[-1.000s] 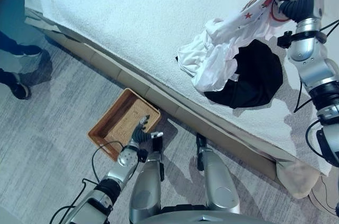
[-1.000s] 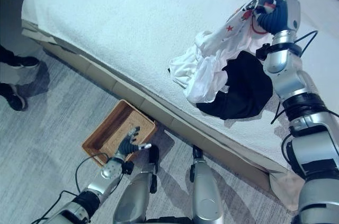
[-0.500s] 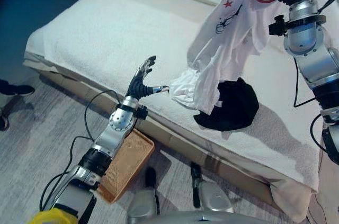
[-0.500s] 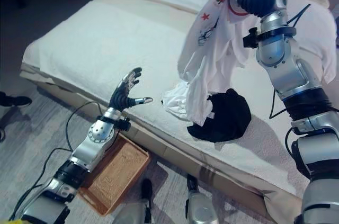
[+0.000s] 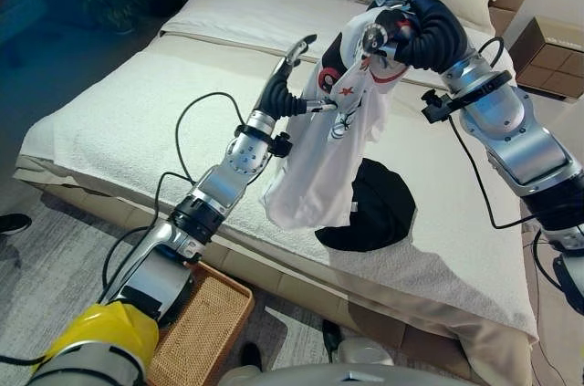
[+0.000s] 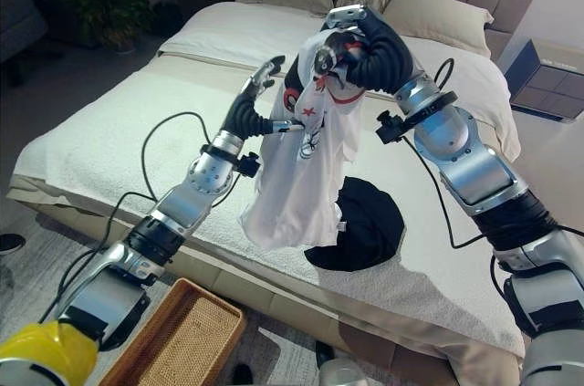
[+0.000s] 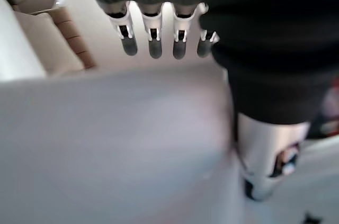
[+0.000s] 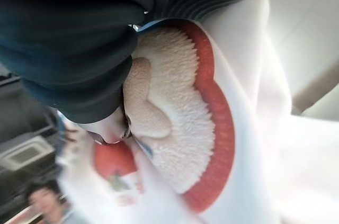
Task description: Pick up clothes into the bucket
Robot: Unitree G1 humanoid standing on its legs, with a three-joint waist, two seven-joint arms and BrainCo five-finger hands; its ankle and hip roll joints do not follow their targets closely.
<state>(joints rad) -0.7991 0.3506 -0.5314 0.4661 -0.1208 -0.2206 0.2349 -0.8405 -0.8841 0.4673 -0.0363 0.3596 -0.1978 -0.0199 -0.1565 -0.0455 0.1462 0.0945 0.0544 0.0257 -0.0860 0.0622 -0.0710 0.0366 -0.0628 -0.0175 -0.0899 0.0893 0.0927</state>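
Currently the right hand (image 5: 401, 35) is clenched on the collar of a white printed T-shirt (image 5: 324, 153), which hangs clear above the bed (image 5: 128, 121). The left hand (image 5: 290, 85), fingers straight, touches the shirt at its 9 o'clock edge. Risks: the hem could drag the black garment (image 5: 374, 213) or miss the wicker basket (image 6: 178, 345), on the floor at 7 o'clock, apparently holding nothing.
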